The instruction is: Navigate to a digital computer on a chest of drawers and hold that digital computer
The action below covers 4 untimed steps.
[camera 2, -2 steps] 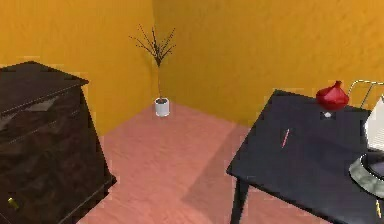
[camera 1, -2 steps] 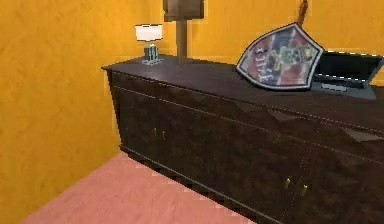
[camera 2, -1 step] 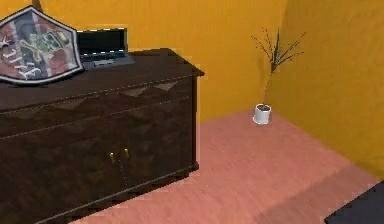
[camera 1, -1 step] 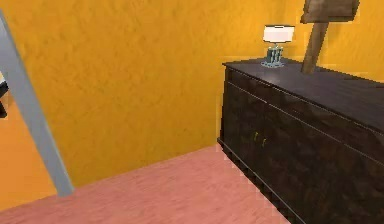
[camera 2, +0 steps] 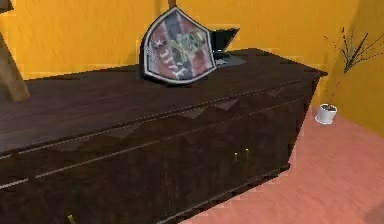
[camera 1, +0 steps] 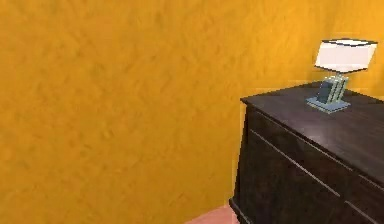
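Navigation nearly done: computer [camera 2: 227, 42] perhaps behind the shield [camera 2: 178, 47] on the chest [camera 2: 130, 125]. Next I reach far; end effector state I cannot tell.

1. Forward view: no word, number or sign can be read on the lamp [camera 1: 341, 68], the chest of drawers [camera 1: 300, 150] or the orange wall [camera 1: 120, 100].
2. Arm side view: the shield-shaped plaque [camera 2: 178, 47] bears a coloured pattern; no lettering is legible.

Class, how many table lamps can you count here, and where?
1. The lamp, white-shaded, stands on the dark chest of drawers at the forward view's right. The shield-shaped ornament in the arm side view may hide something.
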Tool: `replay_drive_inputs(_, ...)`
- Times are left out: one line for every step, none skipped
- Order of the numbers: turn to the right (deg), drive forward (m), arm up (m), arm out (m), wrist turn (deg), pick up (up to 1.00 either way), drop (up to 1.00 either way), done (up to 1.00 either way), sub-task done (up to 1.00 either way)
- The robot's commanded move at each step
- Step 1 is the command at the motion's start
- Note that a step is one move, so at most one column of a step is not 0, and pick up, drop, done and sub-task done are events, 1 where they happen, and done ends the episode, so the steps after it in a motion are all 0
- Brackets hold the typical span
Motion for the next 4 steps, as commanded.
replay_drive_inputs(-27.0, 0.0, 0.0, 0.0, 0.0, 0.0, 0.0, 0.0, 0.0)
replay_drive_inputs(0.0, 0.4, 0.0, 0.0, 0.0, 0.0, 0.0, 0.0, 0.0)
replay_drive_inputs(45.0, 0.0, 0.0, 0.0, 0.0, 0.0, 0.0, 0.0, 0.0)
replay_drive_inputs(45.0, 0.0, 0.0, 0.0, 0.0, 0.0, 0.0, 0.0, 0.0)
